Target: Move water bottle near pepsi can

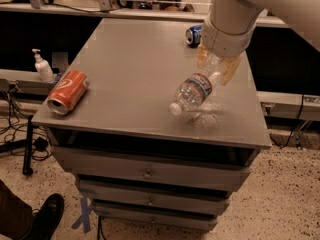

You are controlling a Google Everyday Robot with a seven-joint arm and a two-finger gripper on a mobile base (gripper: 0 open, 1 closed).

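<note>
The water bottle [193,92], clear with a white cap and a red-white-blue label band, hangs tilted just above the grey table [132,59], cap pointing down towards the front left. My gripper [216,65] is shut on its base end, one yellowish finger on each side. The pepsi can [193,35], dark blue, lies at the far right of the table, partly hidden behind my arm, well beyond the bottle.
An orange-red soda can [67,91] lies on its side at the table's left front corner. A small white pump bottle [42,67] stands on a lower shelf to the left. Drawers sit under the table. A person's shoe [46,216] is at bottom left.
</note>
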